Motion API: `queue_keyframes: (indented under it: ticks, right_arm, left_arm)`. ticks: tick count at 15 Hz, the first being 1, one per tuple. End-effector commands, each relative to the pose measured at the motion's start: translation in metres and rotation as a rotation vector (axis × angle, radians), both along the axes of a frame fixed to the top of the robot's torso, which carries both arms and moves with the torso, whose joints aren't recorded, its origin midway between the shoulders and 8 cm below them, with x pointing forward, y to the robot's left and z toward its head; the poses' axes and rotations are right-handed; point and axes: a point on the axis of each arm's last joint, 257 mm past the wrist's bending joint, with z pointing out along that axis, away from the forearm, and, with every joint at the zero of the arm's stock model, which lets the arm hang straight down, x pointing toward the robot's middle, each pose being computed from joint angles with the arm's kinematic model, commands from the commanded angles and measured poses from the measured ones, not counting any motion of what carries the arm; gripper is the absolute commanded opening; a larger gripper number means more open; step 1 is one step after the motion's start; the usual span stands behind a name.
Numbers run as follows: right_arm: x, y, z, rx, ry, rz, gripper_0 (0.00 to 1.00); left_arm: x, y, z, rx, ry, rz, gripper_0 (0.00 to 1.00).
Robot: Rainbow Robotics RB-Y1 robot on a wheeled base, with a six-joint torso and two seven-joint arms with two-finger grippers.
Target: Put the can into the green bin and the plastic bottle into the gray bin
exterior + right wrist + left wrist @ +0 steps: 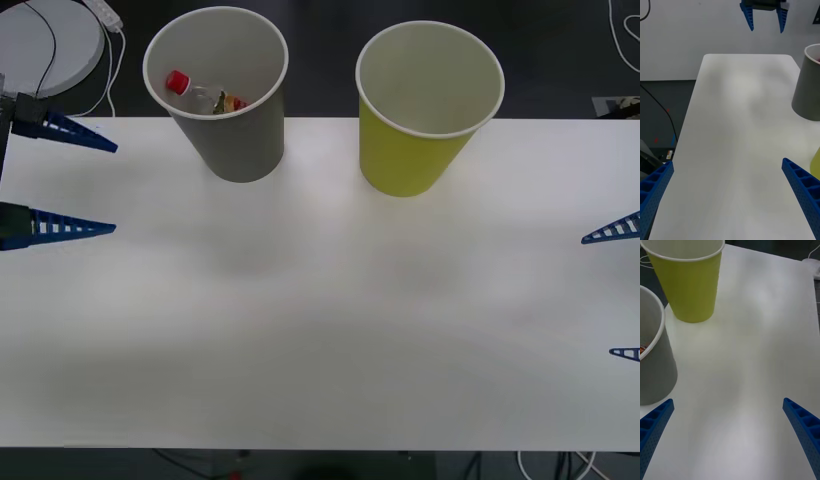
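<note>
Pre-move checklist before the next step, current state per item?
1. Plastic bottle inside the gray bin: ok.
2. Can inside the green bin: cannot tell, its bottom is hidden.
3. Both bins upright at the far edge of the table: ok.
4. Left gripper open, holding nothing, at the table's left edge: ok.
5. Right gripper open, holding nothing, at the right edge: ok.

Plastic bottle (pixel 203 96) lying inside gray bin (pixel 232 135), red cap up-left; green bin (pixel 412 150) upright just beside
</note>
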Motion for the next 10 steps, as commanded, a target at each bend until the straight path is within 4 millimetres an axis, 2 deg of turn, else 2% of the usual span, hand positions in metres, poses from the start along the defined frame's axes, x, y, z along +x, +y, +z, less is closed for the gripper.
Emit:
queue_keyframes:
  ticks: [1, 5, 10]
  right_arm:
    - [0.0, 0.0, 0.0, 0.0, 0.0, 0.0, 1.0]
    - [0.0, 0.0, 0.0, 0.0, 0.0, 0.0, 1.0]
    - [0.0, 0.0, 0.0, 0.0, 0.0, 0.0, 1.0]
  left_arm:
    - [-0.017, 0.003, -0.016, -0.034, 0.0, -0.043, 1.0]
    - [-0.042, 0.006, -0.039, -0.078, 0.01, -0.094, 1.0]
    - [-0.064, 0.014, -0.055, -0.103, 0.011, -0.125, 1.0]
